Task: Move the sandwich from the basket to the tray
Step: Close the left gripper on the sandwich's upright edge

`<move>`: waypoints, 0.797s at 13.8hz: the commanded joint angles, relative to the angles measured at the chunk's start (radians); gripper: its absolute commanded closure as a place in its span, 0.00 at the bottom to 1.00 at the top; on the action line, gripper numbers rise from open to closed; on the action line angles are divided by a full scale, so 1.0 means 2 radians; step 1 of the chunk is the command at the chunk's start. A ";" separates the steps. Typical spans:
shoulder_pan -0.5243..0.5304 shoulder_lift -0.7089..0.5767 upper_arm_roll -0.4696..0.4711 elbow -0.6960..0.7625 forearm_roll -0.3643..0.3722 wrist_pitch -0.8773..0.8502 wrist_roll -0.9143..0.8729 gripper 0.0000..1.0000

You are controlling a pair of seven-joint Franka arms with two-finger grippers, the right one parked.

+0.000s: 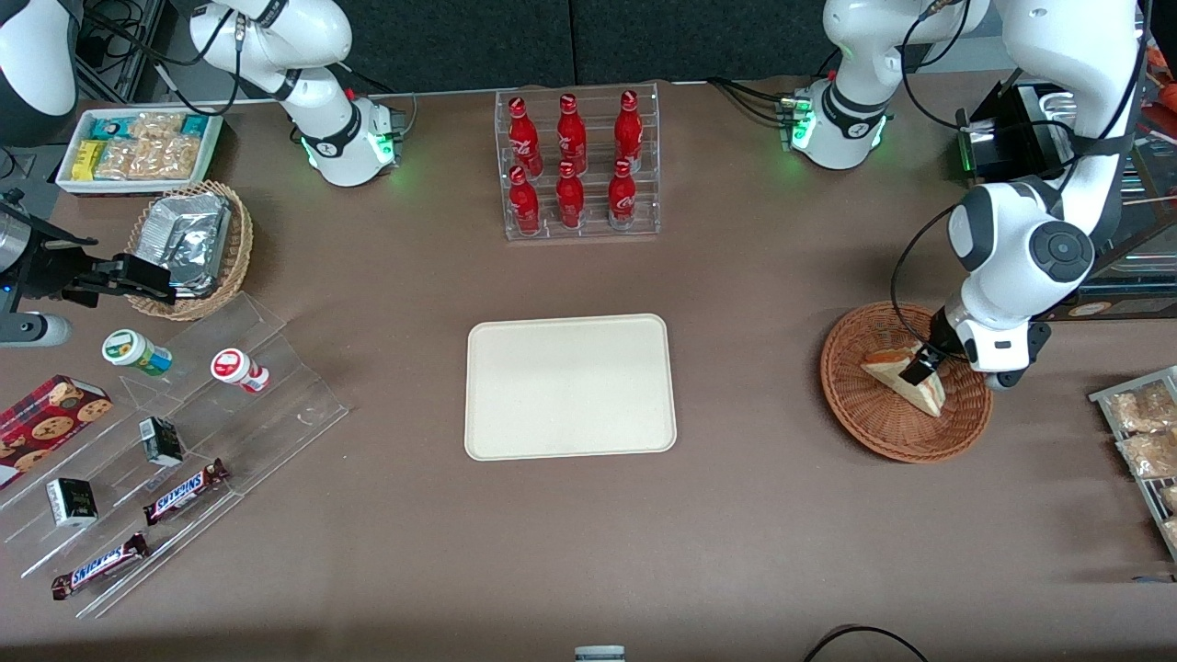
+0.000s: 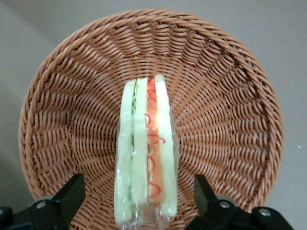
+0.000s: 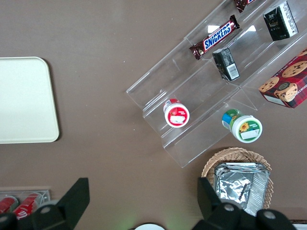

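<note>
Left wrist view showed my gripper (image 2: 139, 201) spread wide, one finger on each side of the sandwich (image 2: 146, 153), neither touching it. The sandwich stood on edge in the basket (image 2: 230, 96), its long axis running straight out between the fingers. I judged a straight closing would grip its bread faces

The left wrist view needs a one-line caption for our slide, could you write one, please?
Open end effector straddling the wrapped sandwich in the wicker basket.
</note>
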 commanded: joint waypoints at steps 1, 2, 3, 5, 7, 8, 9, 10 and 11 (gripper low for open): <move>0.002 0.010 -0.001 -0.018 0.005 0.041 -0.012 0.00; 0.002 0.014 -0.001 -0.018 0.005 0.045 -0.016 0.00; 0.002 0.014 -0.001 -0.018 0.005 0.045 -0.026 0.00; -0.002 0.014 -0.001 -0.018 0.005 0.045 -0.040 0.00; -0.003 0.015 -0.002 -0.018 0.005 0.045 -0.044 0.04; -0.002 0.015 -0.002 -0.018 0.005 0.045 -0.048 0.16; -0.003 0.015 -0.003 -0.015 0.004 0.045 -0.064 0.34; -0.003 0.017 -0.003 -0.013 0.004 0.045 -0.074 0.50; -0.005 0.018 -0.003 -0.010 0.004 0.045 -0.077 0.66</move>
